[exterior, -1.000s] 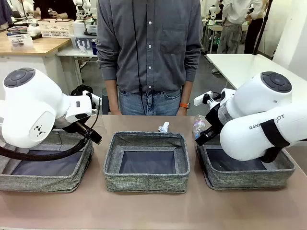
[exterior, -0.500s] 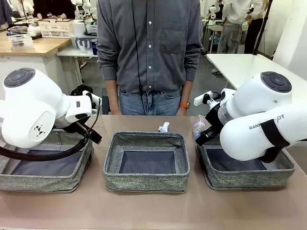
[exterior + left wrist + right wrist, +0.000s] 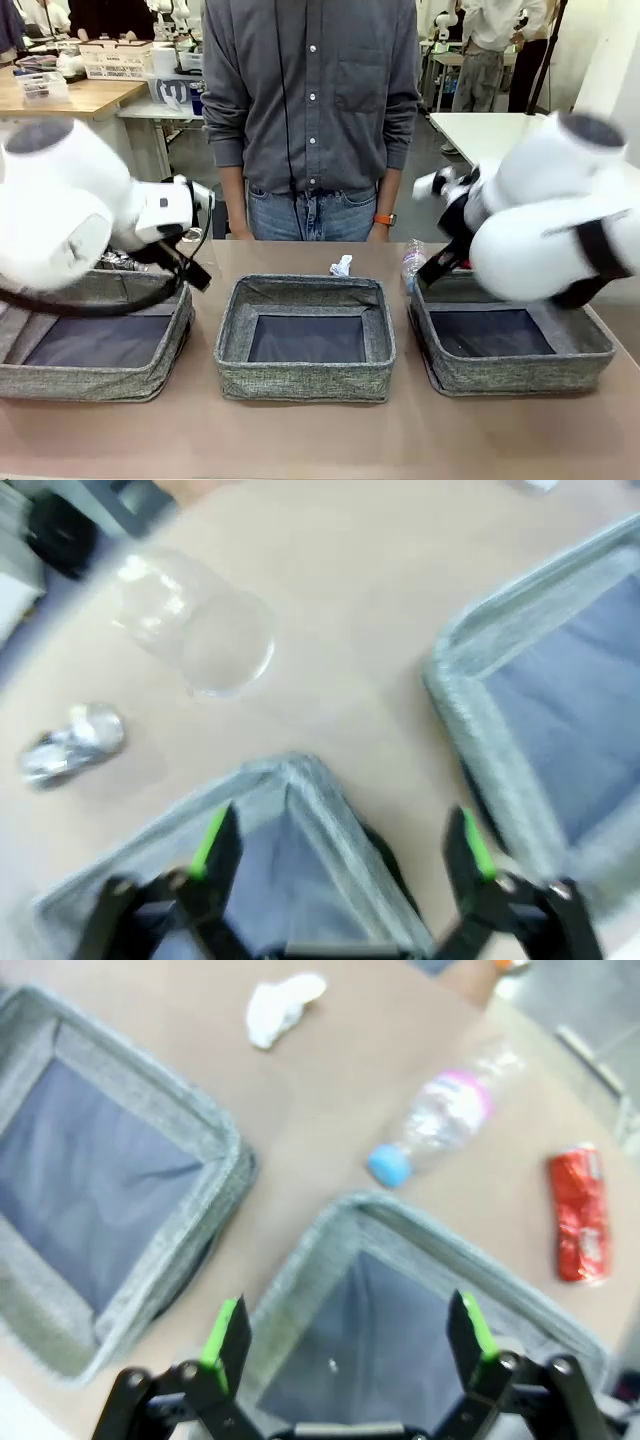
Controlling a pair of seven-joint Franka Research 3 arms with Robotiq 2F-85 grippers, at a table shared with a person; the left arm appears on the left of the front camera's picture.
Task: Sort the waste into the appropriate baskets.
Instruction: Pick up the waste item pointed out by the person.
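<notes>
Right wrist view: we see the right gripper open and empty, water bottle at 1 o'clock; in the left wrist view, the left gripper, also open, has the plastic cup at 11 o'clock.

1. The left arm: a white, glossy, bulbous casing, blurred, with a thick black cable looped beneath it.
2. The right arm: the same rounded white shell, crossed by a black band.
3. The left gripper and right gripper: black fingers faced with bright green pads, and round pivots at the base.
4. The person: a grey long-sleeved button shirt, blue jeans, an orange wristband and a thin dark cord down the shirt front.
</notes>
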